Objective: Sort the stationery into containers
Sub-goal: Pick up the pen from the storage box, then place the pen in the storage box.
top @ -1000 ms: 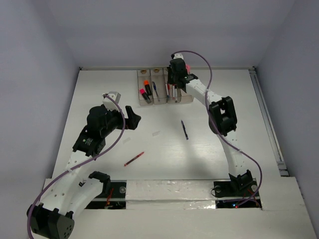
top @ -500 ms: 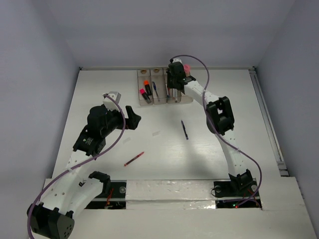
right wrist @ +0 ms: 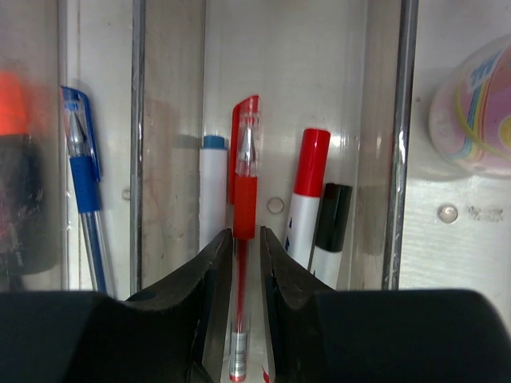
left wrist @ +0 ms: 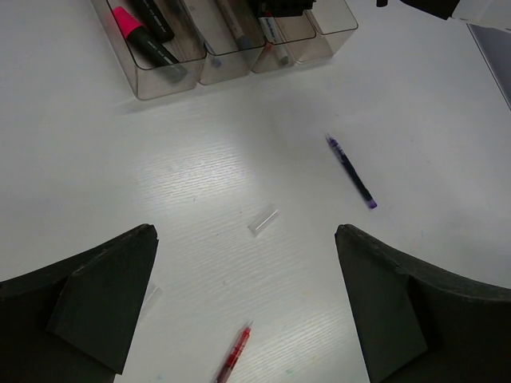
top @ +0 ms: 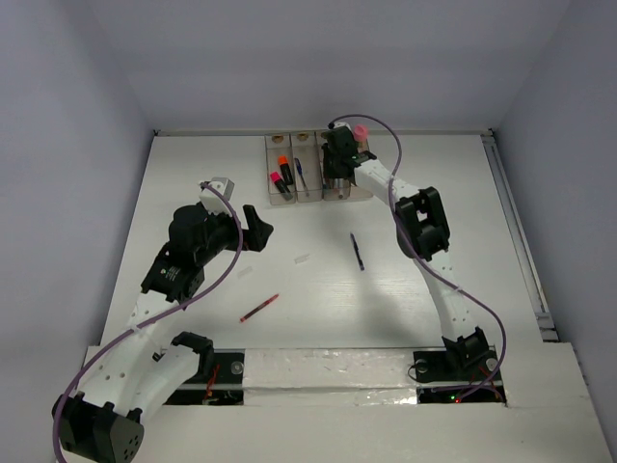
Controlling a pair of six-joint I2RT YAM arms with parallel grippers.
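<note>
Right gripper has opened slightly around a red pen in the third compartment from the left of the bins, beside a white marker. Release low, with the pen parallel to the walls, so that it should settle flat. Left gripper, jaws spread, hangs on the bins' near side above a blue pen and a second red pen.
</note>
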